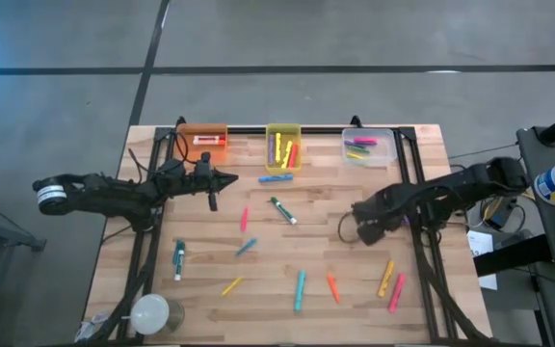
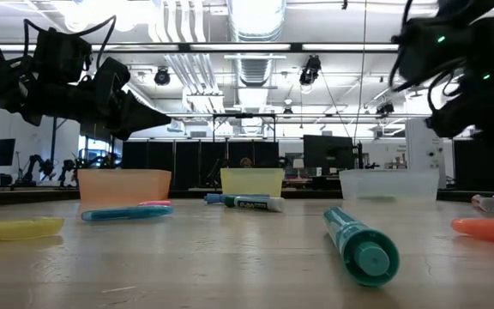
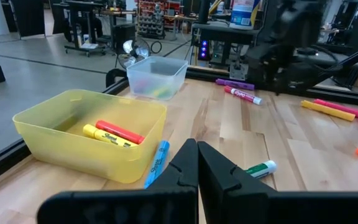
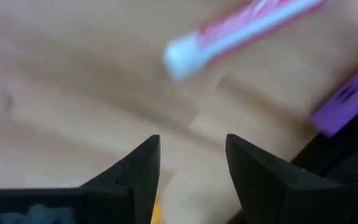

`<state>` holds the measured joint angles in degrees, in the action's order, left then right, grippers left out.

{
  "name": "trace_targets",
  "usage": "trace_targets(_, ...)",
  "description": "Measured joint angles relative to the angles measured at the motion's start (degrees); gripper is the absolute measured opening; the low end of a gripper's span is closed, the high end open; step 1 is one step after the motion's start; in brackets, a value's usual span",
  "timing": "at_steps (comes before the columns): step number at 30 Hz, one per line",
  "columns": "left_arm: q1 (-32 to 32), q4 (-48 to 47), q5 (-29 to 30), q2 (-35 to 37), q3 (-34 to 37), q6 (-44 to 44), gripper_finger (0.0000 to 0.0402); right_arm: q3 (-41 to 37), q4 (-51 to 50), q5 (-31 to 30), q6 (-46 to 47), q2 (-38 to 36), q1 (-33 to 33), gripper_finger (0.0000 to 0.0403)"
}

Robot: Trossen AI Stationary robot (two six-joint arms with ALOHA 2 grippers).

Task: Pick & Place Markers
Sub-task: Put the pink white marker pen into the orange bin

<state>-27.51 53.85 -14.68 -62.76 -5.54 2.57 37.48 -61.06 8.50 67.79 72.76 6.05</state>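
Right pincer [image 4: 191,168] is hanging open, holding nothing — a red-and-white marker [image 4: 241,34] is lying just ahead at its 12, long axis crosswise to your fingers. Left pincer [image 1: 227,178] is sitting closed, parked by the yellow bin [image 1: 283,131] — farther off.

The right wrist view blurs a red marker [image 4: 241,34] and cuts off a purple one [image 4: 347,102]. Markers in the clear bin [image 1: 369,146] are too small to count.
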Motion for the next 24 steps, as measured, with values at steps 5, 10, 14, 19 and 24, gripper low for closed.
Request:
trace_targets(5, 0.00, 0.03, 0.00, 0.00, 0.00, 0.01, 0.0000, 2.44, -0.09, 3.37, 7.67, 0.73, 10.44, 0.0192)
trace_targets(10, 0.02, 0.06, 0.00, -0.02, 0.00, 0.02, 0.0000, 3.99, -0.04, -0.07, 15.70, 0.82, 17.13, 0.0206)
trace_targets(14, 0.00, 0.06, 0.00, -0.02, -0.02, 0.04, 0.0000, 3.53, -0.09, -8.31, 20.01, 0.83, 15.89, 0.0223)
trace_targets(19, 0.00, 0.06, 0.00, -0.02, -0.02, 0.04, 0.0000, 1.53, 0.02, -15.85, 24.69, 0.84, 9.84, 0.0242)
trace_targets(24, 0.02, 0.05, 0.00, -0.02, -0.02, 0.04, 0.0000, -3.46, 6.06, -19.40, 22.44, 0.84, 4.10, 0.0242)
